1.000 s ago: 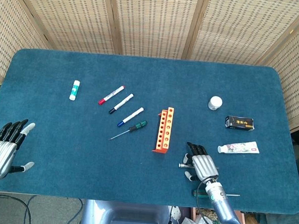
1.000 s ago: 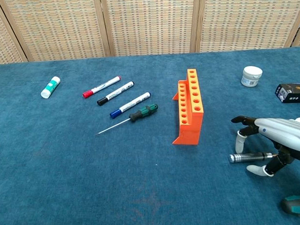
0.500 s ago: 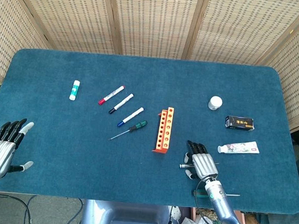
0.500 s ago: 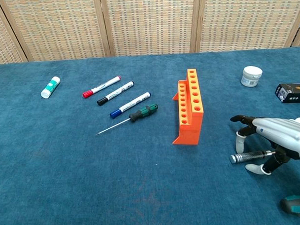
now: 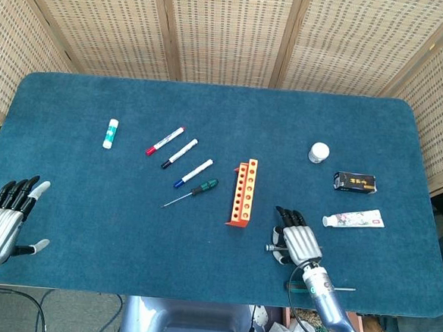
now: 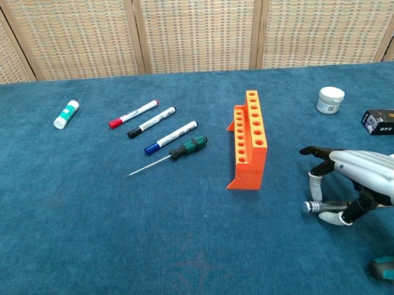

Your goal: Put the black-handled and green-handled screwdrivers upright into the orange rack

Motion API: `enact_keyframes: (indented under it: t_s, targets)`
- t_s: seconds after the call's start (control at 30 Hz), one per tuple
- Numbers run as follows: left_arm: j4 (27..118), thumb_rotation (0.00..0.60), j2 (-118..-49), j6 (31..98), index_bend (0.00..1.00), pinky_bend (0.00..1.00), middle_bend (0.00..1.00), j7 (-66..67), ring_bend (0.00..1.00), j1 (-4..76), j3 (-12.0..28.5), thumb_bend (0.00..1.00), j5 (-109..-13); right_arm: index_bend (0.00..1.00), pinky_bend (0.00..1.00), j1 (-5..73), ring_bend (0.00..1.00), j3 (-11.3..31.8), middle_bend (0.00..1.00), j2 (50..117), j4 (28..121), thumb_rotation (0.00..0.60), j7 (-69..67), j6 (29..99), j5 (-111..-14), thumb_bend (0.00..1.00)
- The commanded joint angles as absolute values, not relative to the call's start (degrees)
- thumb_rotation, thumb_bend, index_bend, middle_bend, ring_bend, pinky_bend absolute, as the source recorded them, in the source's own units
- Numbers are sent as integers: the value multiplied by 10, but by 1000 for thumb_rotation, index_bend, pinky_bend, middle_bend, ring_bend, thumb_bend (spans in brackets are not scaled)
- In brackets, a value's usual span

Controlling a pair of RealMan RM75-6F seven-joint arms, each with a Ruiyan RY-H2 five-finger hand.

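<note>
The right hand (image 6: 357,181) rests palm-down on the blue table (image 5: 210,112), right of the orange rack (image 6: 250,149). Its thumb and fingers pinch a dark, metal-ended tool, apparently the black-handled screwdriver (image 6: 323,207), held roughly level just above the cloth. The green-handled screwdriver (image 6: 178,153) lies flat on the table left of the rack, just beside the blue marker (image 6: 171,137). The rack stands upright. The left hand (image 5: 3,219) hangs above the near-left table corner, fingers straight, thumb apart, holding nothing.
</note>
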State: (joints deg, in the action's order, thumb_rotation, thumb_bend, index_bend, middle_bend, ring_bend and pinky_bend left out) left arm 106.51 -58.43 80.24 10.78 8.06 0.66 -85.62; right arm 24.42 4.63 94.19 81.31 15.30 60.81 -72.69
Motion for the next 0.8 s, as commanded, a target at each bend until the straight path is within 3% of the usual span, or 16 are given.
enact_keyframes:
  t_s: [0.03,0.43,0.8]
  targets:
    - [1065,600,-584,803,0,0,0,107,0,80,7,0,-856,596,0,243,0,47,23,938,821,600,144,614,-733,467]
    - [1066,600,-583,802,0,0,0,106,0,80,5,0,-859,599,0,236,0,80,53,877,923,600,86,650,-747,474]
    - [1068,600,-580,802,0,0,0,101,0,80,3,0,-861,606,0,231,0,154,88,769,1065,600,-61,652,-719,487]
